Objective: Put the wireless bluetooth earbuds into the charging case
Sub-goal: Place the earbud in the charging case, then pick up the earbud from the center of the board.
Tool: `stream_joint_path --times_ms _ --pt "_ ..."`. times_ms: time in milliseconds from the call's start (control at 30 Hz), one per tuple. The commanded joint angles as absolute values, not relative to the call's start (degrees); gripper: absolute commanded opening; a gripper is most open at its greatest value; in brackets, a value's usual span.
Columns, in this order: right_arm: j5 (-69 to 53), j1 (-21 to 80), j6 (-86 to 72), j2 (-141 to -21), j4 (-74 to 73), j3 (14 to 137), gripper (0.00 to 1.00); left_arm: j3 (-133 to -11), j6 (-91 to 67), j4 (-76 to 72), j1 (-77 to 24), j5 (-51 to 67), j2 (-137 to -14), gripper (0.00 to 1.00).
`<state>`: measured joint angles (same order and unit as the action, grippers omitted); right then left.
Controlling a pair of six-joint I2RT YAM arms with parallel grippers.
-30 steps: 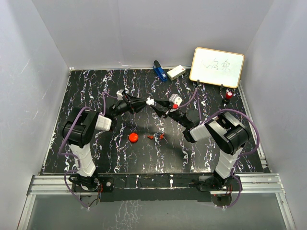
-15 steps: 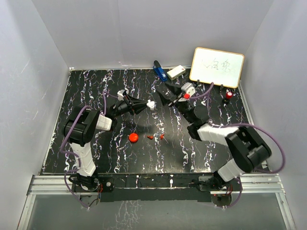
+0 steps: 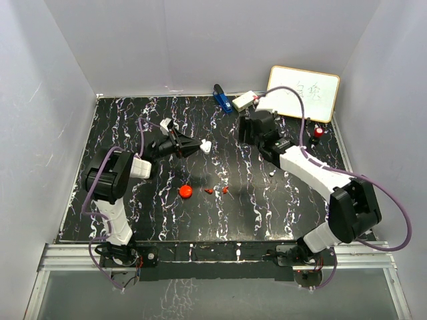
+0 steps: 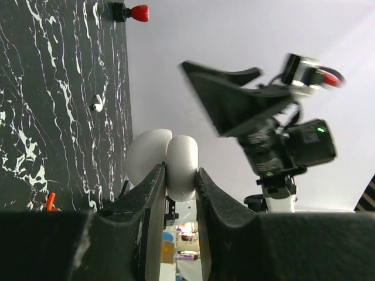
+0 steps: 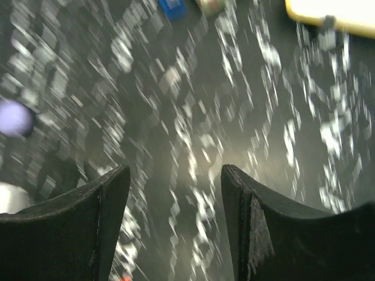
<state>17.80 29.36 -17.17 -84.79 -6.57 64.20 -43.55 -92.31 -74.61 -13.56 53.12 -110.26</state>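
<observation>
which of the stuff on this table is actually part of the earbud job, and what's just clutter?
Job:
- white charging case, clamped in the left gripper
- white earbud, loose on the table
- small red earbuds, near the table's middle
- red round case, beside them

Clutter:
- whiteboard
- red-capped marker
- blue object
- white box

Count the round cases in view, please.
2. A red case lies on the table, near its middle. A white case is clamped in the left gripper. Others may be hidden behind the arms.
</observation>
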Motion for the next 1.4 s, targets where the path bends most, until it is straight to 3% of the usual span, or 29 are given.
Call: stream_joint_path --times_ms 0,467,1367 --pt "22.32 28.92 -25.13 -83.67 -28.15 61.43 0.62 -44.94 -87.42 -72.71 -13.48 55.91 -104.06 0.0" --pt "15.73 21.29 -34.52 -78.15 -29.88 49.61 0.75 -42.63 -85.95 -70.41 -13.51 55.54 -101.26 0.0" --pt "6.9 15.66 -32.83 -86.75 -15.17 45.01 0.75 -43.26 -86.84 -70.88 -13.47 56.05 -102.03 0.0"
